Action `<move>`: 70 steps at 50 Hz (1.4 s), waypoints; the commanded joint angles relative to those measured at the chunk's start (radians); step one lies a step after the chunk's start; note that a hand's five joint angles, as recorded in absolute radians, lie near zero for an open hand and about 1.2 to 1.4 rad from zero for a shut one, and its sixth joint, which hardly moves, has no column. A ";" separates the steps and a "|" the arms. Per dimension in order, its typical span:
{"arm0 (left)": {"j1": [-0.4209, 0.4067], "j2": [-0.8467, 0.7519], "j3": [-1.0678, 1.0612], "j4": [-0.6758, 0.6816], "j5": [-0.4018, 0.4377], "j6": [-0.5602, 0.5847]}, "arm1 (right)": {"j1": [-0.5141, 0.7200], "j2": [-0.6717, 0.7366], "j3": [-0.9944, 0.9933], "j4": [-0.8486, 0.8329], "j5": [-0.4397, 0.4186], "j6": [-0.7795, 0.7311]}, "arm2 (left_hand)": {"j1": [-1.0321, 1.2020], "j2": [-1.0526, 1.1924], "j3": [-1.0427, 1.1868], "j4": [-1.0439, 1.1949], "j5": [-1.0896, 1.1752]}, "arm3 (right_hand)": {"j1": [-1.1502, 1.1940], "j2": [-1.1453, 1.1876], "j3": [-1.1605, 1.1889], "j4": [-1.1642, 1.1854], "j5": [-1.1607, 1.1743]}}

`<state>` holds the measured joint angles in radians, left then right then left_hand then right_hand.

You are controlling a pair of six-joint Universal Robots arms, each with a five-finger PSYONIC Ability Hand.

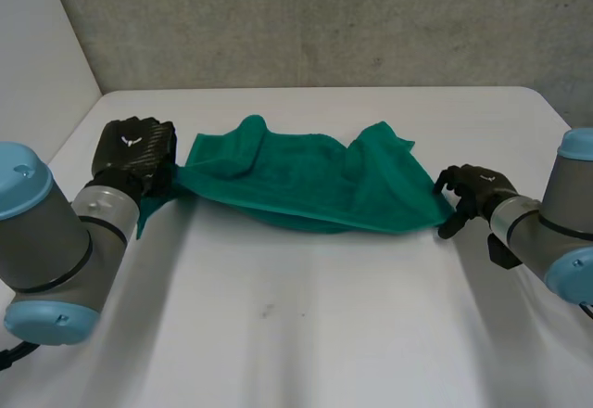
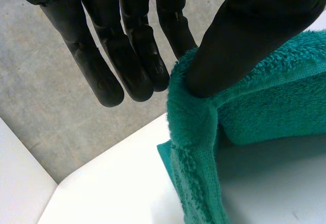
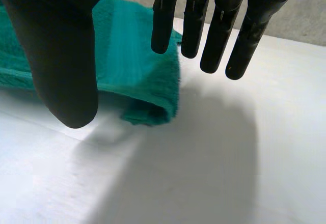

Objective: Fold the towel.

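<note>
- The left hand [image 1: 134, 153] holds one end corner of the green towel [image 1: 296, 181]. Its thumb [image 2: 244, 35] presses the terry edge against a finger, and the other fingers [image 2: 132, 56] are straight beside it.
- A short flap of towel hangs below this hand, and the corner is raised off the white table [image 1: 306, 325].
- From there the towel stretches across to the other hand, rumpled and doubled over, with its middle resting on the table.
- The right hand [image 1: 471, 193] is spread wide and holds nothing. Its thumb is well apart from its straight fingers.
- The towel's other end corner lies on the table just beyond the right hand's fingertips.
</note>
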<state>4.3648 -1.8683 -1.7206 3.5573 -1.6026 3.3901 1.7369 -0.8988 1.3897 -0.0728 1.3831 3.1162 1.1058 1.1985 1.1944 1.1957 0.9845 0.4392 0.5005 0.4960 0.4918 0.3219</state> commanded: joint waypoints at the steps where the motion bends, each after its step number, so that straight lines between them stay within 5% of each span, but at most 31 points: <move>1: 0.002 0.000 0.003 0.000 0.001 0.000 | -0.014 0.032 -0.034 0.002 -0.001 -0.093 | 0.290 0.198 0.202 0.201 0.237 | 0.186 0.125 0.129 0.133 0.129; 16: 0.019 0.000 0.012 0.000 0.000 0.000 | -0.005 0.129 -0.159 0.007 -0.004 -0.093 | 0.290 0.198 0.202 0.201 0.237 | 0.388 0.327 0.332 0.336 0.331; 38: 0.021 -0.002 0.015 0.000 0.000 -0.001 | 0.001 0.230 -0.287 0.033 -0.004 -0.054 | 0.290 0.198 0.202 0.201 0.237 | 0.315 0.254 0.258 0.262 0.258; 42: 0.021 -0.002 0.016 0.000 0.000 -0.001 | 0.010 0.235 -0.307 0.067 -0.004 -0.044 | 0.290 0.198 0.202 0.201 0.237 | 0.909 0.847 0.852 0.856 0.851; 53: 0.019 0.032 0.021 -0.055 0.001 0.005 | 0.000 -0.100 -0.270 0.088 -0.025 0.026 | 0.290 0.198 0.202 0.201 0.237 | 0.957 0.896 0.900 0.904 0.900; 61: 0.018 0.158 0.029 -0.218 0.004 0.017 | -0.014 -0.371 -0.245 0.361 -0.128 -0.351 | 0.290 0.198 0.202 0.201 0.237 | 0.957 0.896 0.900 0.904 0.900; 64: 0.018 0.247 0.024 -0.337 0.010 0.025 | -0.017 -0.420 -0.221 0.487 -0.122 -0.543 | 0.290 0.198 0.202 0.201 0.237 | 0.957 0.896 0.900 0.904 0.900; 65: 0.018 0.264 0.021 -0.365 0.012 0.031 | -0.016 -0.455 -0.181 0.608 -0.101 -0.730 | 0.290 0.198 0.202 0.201 0.237 | 0.957 0.896 0.900 0.904 0.900; 70: 0.018 0.319 -0.014 -0.515 0.042 0.132 | -0.007 -0.526 -0.078 0.749 -0.026 -0.970 | 0.290 0.198 0.202 0.201 0.237 | 0.957 0.896 0.900 0.904 0.900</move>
<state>4.3826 -1.6322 -1.6994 3.2228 -1.5908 3.4269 1.7222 -1.3336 1.1883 0.4392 1.2736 2.5348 1.1058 1.1985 1.1944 1.1957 0.9845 0.9599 1.1749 1.1813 1.1894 0.9922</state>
